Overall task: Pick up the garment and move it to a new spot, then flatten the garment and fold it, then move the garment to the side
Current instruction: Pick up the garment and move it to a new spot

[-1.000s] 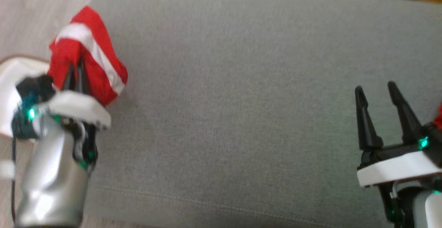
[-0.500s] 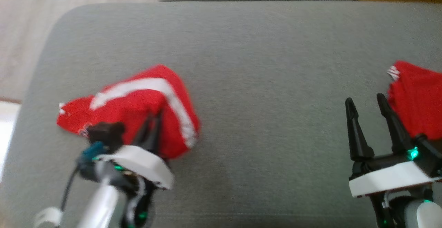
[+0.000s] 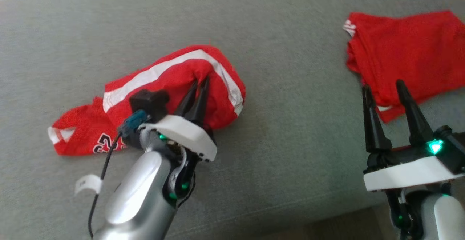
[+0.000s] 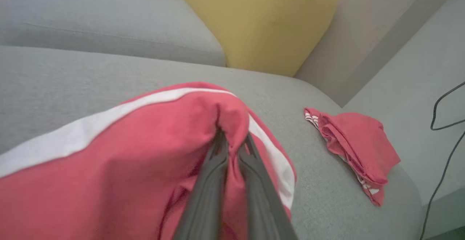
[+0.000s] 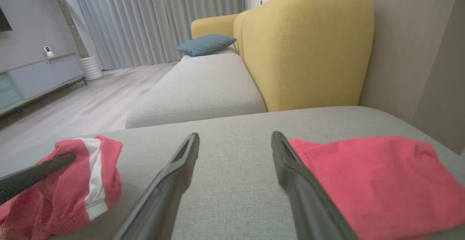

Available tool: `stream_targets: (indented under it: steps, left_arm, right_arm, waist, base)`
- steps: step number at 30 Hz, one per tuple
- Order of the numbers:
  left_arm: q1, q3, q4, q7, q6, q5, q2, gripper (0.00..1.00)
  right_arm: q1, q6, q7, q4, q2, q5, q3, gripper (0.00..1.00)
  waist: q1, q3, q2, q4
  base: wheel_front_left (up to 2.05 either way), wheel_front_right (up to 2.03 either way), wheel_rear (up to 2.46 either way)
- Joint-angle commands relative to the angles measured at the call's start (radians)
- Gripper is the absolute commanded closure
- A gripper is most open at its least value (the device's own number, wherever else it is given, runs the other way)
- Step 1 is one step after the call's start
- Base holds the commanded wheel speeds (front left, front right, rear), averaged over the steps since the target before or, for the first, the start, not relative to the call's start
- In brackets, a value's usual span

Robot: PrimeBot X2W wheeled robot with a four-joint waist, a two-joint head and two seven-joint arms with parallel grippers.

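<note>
The garment (image 3: 170,83) is red with white stripes and lies bunched on the grey cushion (image 3: 290,43), left of centre. My left gripper (image 3: 200,83) is shut on a raised fold of the garment (image 4: 145,138), pinching it at its tips. The same garment (image 5: 83,182) shows at the lower left of the right wrist view. My right gripper (image 3: 383,87) stands open above the cushion, its fingers (image 5: 181,167) wide apart with nothing between them, right beside a second red folded piece (image 3: 403,51).
The folded red piece (image 5: 370,182) lies at the cushion's right end. A yellow backrest (image 5: 305,47) and another grey seat (image 5: 199,87) stand behind. A black cable (image 4: 447,123) hangs at the right of the left wrist view. Wooden floor (image 5: 72,109) lies to the left.
The head camera has swung right, bringing the folded piece into full view. My left gripper has carried the garment from the cushion's left edge in over the cushion. The right gripper stays open.
</note>
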Motion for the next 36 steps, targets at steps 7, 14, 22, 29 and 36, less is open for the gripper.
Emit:
stream_targets:
  steps: [7, 14, 22, 29, 36]
  left_arm:
    - [-0.102, -0.054, 0.094, -0.015, -0.010, -0.048, -0.003, 0.00]
    - [-0.141, -0.148, 0.121, -0.096, -0.015, 0.017, -0.003, 0.00]
    - [-0.085, -0.164, -0.034, -0.136, 0.027, 0.085, 0.062, 0.00]
    - [0.008, -0.065, -0.178, -0.159, 0.121, 0.099, 0.140, 0.00]
    - [0.117, 0.059, -0.248, -0.167, 0.160, 0.099, 0.239, 0.00]
  right_arm:
    - [-0.055, 0.007, -0.042, 0.001, -0.003, 0.028, 0.033, 0.00]
    - [-0.060, 0.007, -0.050, 0.018, -0.003, 0.016, 0.018, 0.00]
    - [-0.049, 0.007, -0.031, 0.023, -0.003, 0.001, 0.024, 0.00]
    - [-0.019, 0.007, -0.001, 0.012, -0.003, -0.015, 0.019, 0.00]
    - [0.016, 0.007, 0.020, 0.011, -0.005, -0.015, 0.016, 0.00]
  waist:
    - [0.0000, 0.096, 0.0000, -0.076]
    - [0.0000, 0.063, 0.0000, -0.026]
    - [0.0000, -0.013, 0.0000, 0.069]
    - [0.0000, -0.078, 0.0000, 0.151]
    - [0.0000, -0.120, 0.0000, 0.210]
  base:
    - [0.00, 0.00, 0.00]
    - [0.00, 0.00, 0.00]
    - [0.00, 0.00, 0.00]
    - [0.00, 0.00, 0.00]
    - [0.00, 0.00, 0.00]
